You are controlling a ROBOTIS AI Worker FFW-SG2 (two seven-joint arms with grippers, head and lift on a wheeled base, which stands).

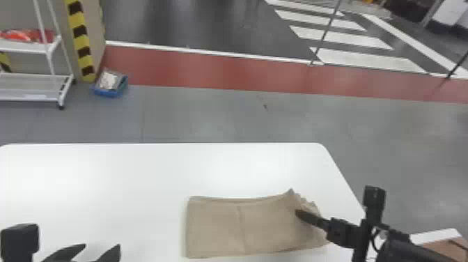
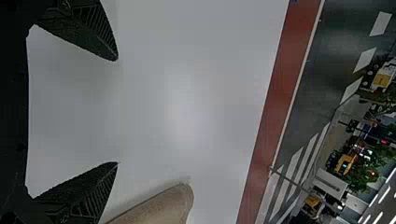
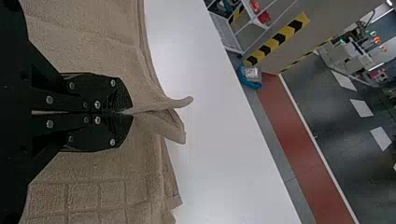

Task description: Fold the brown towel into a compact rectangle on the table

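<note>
- Brown towel (image 1: 216,226): on the white table (image 1: 104,181), robot's right of centre. Already a folded strip by the look of it, long axis running left-right across the robot's front.
- Left gripper (image 1: 102,246): over the table, off the towel's left end. Fingers spread, nothing between them. Towel lies to its right, apart from the fingers; left wrist view catches one rounded end of the cloth.
- Towel's left end: flat, squared off, edges fairly straight.
- Crease (image 1: 241,223): crosses the strip near the middle, square to the long axis. Likely the line for the next fold.
- Towel's right end: messy. Layers fan out, one corner (image 1: 291,191) pokes up on the far side.
- Right gripper (image 3: 132,112): at that right end, clearly the nearer arm. Fingers clenched on a ridge of towel, loose cloth sticking out past the tips.
- Call: looks like late folding. Next move probably takes the right end up and leftward along the long axis, over the crease. Left arm could pin the flat end, but would have to come right first.
- Risk: pinch may miss some layers; they'd shear or trail and spoil the rectangle.
- White rack (image 1: 24,49), floor side, far left: red items (image 1: 21,36) on its upper shelf.
- Blue bin (image 1: 108,94), just right of the rack: silvery package (image 1: 108,81) in it.
</note>
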